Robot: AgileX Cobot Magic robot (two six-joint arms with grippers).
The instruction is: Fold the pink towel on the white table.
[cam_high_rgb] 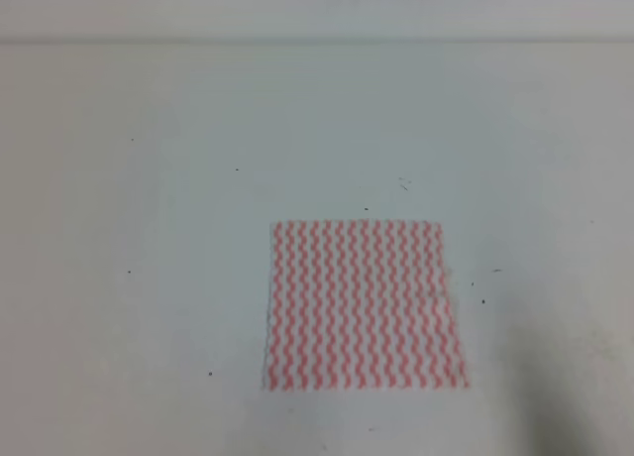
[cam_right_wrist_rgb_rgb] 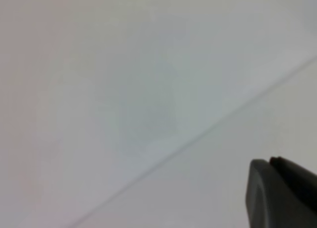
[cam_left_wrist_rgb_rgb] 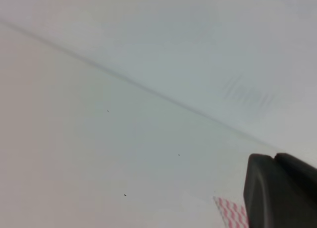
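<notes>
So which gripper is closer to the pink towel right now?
Left, as far as I can tell. The left gripper has a corner of the pink towel just beside it; the right gripper sees only white table.

You see the pink towel (cam_high_rgb: 365, 305) lying flat and spread open on the white tabletop (cam_high_rgb: 149, 228), unfolded, in a single layer as far as the blur allows. It is roughly square in the exterior high view, slightly wider along its near edge, with its edges about parallel to the tabletop's far edge. Its pattern is pink-red and white wavy stripes running from far edge to near edge. It sits right of centre, toward the near side. In the left wrist view only one corner (cam_left_wrist_rgb_rgb: 230, 210) shows, low right. The tabletop is plain white with scattered small dark specks.
</notes>
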